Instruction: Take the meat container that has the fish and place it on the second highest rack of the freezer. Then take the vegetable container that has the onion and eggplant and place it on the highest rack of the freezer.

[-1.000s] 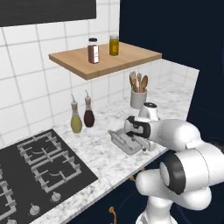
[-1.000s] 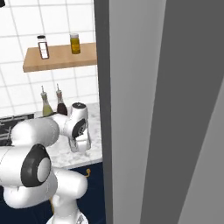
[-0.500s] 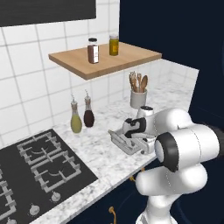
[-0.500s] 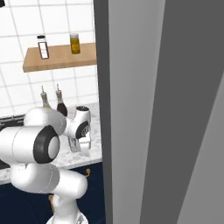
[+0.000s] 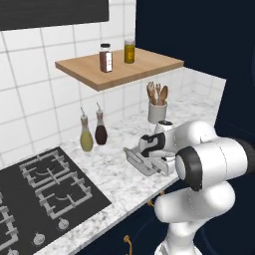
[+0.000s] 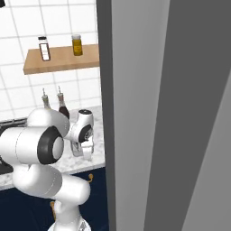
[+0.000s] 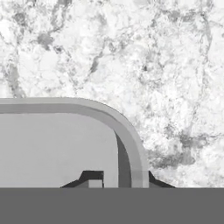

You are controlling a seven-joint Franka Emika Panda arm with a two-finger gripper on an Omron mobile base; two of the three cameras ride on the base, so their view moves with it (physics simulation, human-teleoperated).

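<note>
A shallow pale-grey tray, the meat container (image 5: 140, 161), lies on the marble counter near its front edge. My gripper (image 5: 149, 155) comes down onto its near end. In the hand view a rounded corner of the meat container (image 7: 52, 144) shows bare floor, and the raised rim sits between my fingertips (image 7: 92, 177), with the gripper (image 7: 124, 180) shut on it. The hand covers only the tray's near end, so the fish shows in the left base view. From the right base view the gripper (image 6: 85, 151) hangs just left of the tall grey freezer (image 6: 158, 113). The vegetable container, onion, eggplant and racks are out of view.
A utensil holder (image 5: 157, 110) stands behind the tray, and two bottles (image 5: 93, 135) stand to its left against the tiled wall. Above them is a wooden shelf (image 5: 119, 67) with two jars. The black hob (image 5: 45, 184) takes the counter's left part.
The jaws have closed from wide open onto the tray's rim. The arm's elbow has risen, while the hand stayed over the tray.
</note>
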